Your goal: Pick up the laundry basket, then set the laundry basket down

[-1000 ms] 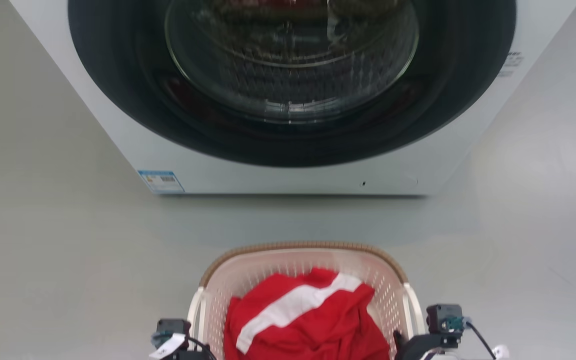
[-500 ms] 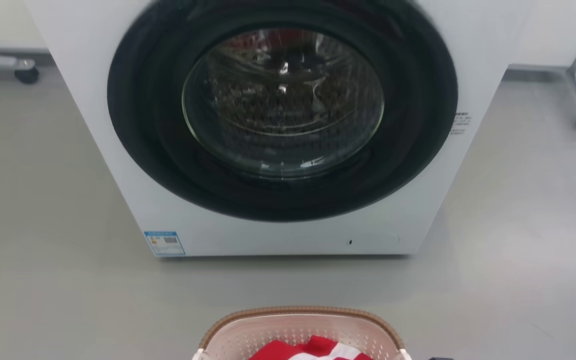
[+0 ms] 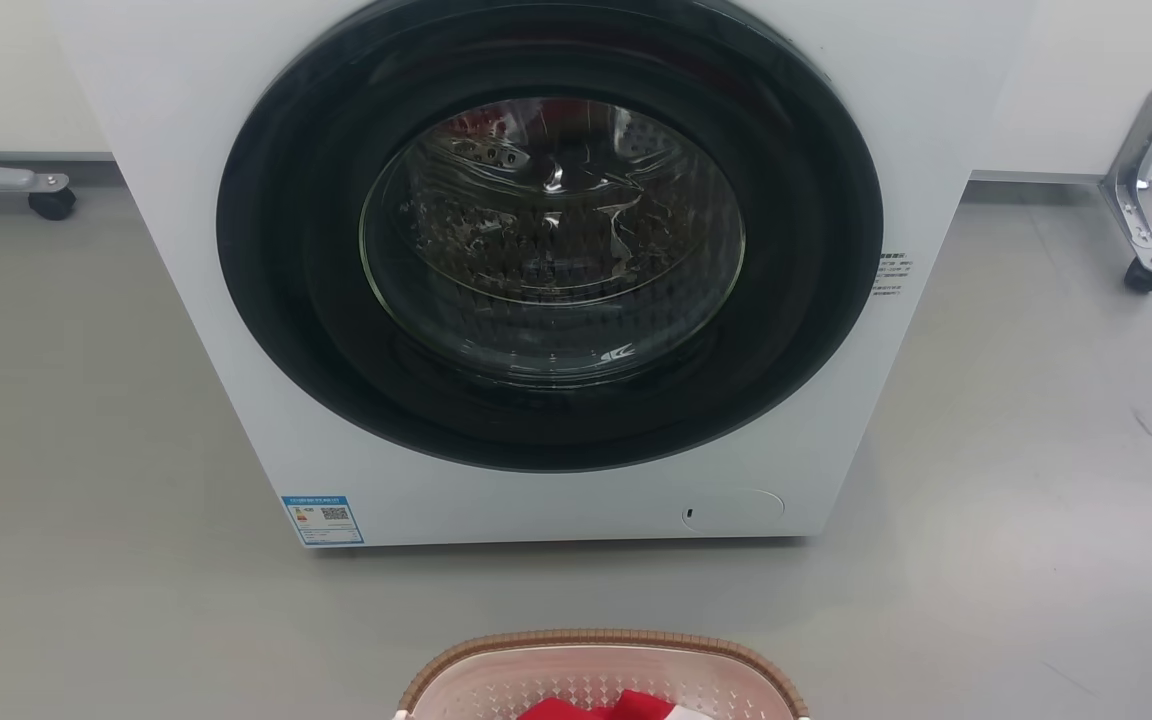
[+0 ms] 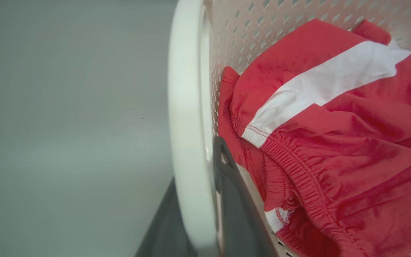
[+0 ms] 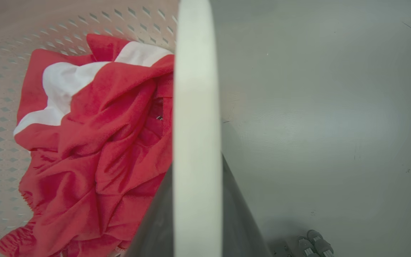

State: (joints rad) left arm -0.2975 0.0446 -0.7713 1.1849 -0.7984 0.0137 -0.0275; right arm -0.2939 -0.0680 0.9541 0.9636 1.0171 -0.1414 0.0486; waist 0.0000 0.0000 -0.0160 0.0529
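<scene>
- The laundry basket [image 3: 601, 636] sits at the bottom centre of the head frame, mouth up. Only its far part, with the brown rim arc, is in frame, and it stands well apart from the washing machine [image 3: 556, 300] above it.
- A red garment [image 4: 334, 142] with a white stripe lies inside.
- The basket lies between the arms, neither being nearer. Its left handle [image 4: 187, 107] and right handle [image 5: 196, 89] each run bottom to top in the wrist frames, parallel to the fingers.
- The left gripper [image 4: 195, 160] straddles its handle, one finger inside the wall and one outside, clamped by our reading.
- The right gripper [image 5: 196, 164] is likewise closed around its handle.
- We cannot confirm the long axis, nor whether the base is off the floor [image 5: 316, 107].
- We judge that lowering calls for both arms to move level.
</scene>
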